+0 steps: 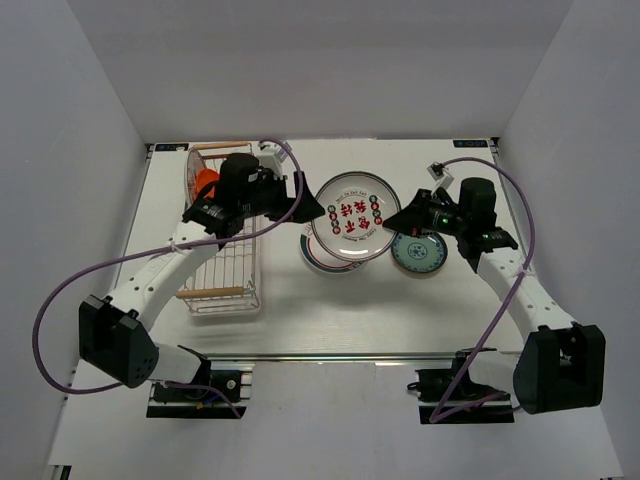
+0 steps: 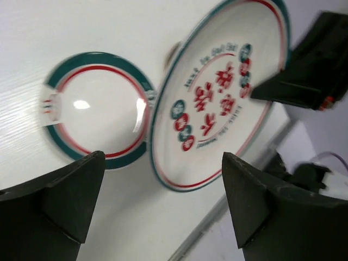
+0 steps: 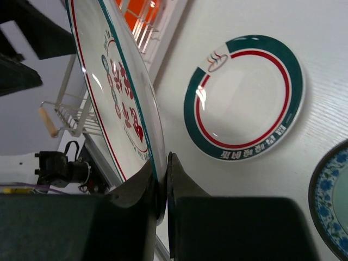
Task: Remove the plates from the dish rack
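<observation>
A white plate with red-green marks hangs tilted above the table's middle. My right gripper is shut on its right rim, and in the right wrist view the pads pinch that plate's edge. My left gripper stands open at the plate's left rim; in the left wrist view its fingers are spread wide and clear of the plate. A white plate with a green and red rim band lies flat beneath. The dish rack at the left holds an orange-red plate.
A teal-blue patterned plate lies on the table under my right arm and shows at the corner of the right wrist view. The banded plate sits between it and the rack. White walls close in the table on three sides.
</observation>
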`<state>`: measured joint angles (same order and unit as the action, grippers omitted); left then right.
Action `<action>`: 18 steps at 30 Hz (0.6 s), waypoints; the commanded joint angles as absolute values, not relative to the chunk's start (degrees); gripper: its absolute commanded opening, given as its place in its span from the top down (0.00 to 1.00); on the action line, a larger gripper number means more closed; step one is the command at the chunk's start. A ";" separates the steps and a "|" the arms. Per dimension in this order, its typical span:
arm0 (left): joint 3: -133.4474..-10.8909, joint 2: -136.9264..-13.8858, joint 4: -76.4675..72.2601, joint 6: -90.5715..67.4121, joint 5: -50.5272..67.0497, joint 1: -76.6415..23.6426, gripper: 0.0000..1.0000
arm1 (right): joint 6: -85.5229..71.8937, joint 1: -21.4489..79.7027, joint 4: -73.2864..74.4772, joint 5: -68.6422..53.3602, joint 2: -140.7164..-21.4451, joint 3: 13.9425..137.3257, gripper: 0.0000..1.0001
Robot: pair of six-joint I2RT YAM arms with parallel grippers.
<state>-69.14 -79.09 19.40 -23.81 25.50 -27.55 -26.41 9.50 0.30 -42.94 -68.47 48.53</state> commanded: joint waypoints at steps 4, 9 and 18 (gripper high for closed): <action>-76.02 -72.87 34.70 -23.90 -6.78 -27.42 0.02 | -27.59 9.49 6.05 -35.07 -72.67 53.34 1.00; -74.81 -68.13 41.39 -25.48 -23.88 -26.37 0.02 | -30.49 10.98 8.18 -29.27 -78.56 55.11 1.00; -72.07 -67.41 44.29 -30.85 -32.25 -25.84 0.02 | -36.47 15.90 8.88 -23.56 -90.86 60.99 1.00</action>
